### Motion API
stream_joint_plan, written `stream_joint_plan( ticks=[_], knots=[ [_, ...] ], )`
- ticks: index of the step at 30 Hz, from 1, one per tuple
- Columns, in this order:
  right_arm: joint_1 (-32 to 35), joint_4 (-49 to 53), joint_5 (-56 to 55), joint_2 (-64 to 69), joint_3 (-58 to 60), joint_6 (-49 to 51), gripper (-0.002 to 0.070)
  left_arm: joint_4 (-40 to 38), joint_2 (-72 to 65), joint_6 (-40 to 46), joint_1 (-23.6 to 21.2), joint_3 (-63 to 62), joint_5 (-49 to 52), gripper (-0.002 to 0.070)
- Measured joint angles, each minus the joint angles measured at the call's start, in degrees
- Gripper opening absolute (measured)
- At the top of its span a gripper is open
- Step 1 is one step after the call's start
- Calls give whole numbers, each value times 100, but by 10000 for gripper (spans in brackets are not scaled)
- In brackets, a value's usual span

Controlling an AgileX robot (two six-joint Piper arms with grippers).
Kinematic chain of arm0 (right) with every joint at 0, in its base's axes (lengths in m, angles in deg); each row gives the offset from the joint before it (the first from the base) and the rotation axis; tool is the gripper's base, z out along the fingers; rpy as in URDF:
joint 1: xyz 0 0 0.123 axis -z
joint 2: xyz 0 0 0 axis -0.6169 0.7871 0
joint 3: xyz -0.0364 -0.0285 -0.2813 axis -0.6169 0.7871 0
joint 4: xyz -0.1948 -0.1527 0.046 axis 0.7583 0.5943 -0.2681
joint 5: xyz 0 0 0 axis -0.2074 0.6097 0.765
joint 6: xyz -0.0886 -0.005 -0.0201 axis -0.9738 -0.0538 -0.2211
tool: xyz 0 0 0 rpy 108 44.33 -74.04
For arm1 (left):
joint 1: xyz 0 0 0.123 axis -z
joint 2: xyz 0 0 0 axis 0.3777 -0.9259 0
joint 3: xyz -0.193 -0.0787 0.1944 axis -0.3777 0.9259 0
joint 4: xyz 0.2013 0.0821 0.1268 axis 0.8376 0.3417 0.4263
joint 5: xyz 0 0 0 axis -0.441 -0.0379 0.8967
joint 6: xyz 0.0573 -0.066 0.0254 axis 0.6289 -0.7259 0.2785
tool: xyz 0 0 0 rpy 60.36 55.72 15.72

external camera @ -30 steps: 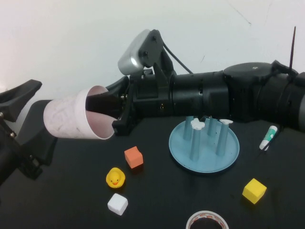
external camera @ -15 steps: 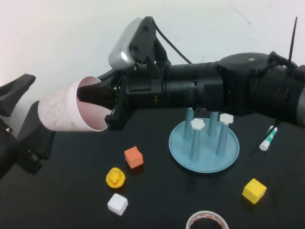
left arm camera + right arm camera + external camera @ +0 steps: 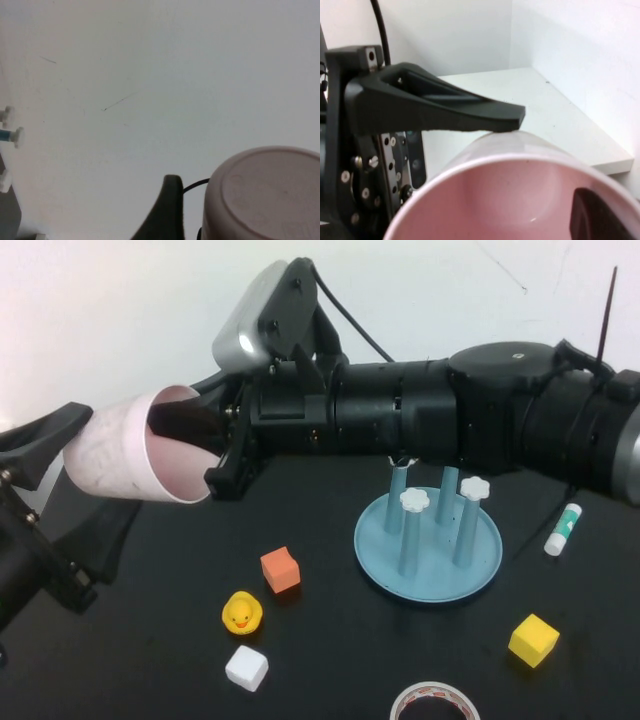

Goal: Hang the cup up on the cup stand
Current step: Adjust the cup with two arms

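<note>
My right pincer [image 3: 185,435] pinches the rim of the pale pink cup [image 3: 125,460], one finger inside, one outside, holding it sideways above the counter [image 3: 330,640]. My left pincer [image 3: 40,500], spread wide, flanks the cup's base. The light blue cup stand [image 3: 430,540] sits well behind my right pincer's fingertips.

High view looks down; both wrist views share the cup [image 3: 125,462].

cup stand [image 3: 428,545] back pegs partly covered from above | right arm [image 3: 480,425] spans in front | left end effector [image 3: 45,490] beside cup [image 3: 135,460]
</note>
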Motion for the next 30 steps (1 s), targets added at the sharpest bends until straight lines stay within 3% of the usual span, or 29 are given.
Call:
stream_joint_plan(
  ticks=[4, 8, 19, 30],
  knots=[
    [-32, -22, -35, 64, -14, 0, 23, 0, 0, 0, 0, 0, 25, 671],
    [-32, -50, 29, 153, -39, 0, 24, -37, 0, 0, 0, 0, 25, 567],
    [27, 24, 353, 282, -64, -70, 29, -67, 0, 696, 0, 21, 25, 567],
    [27, 92, 484, 282, -86, 3, 101, -43, 0, 1199, 0, 26, -157, 567]
  ],
)
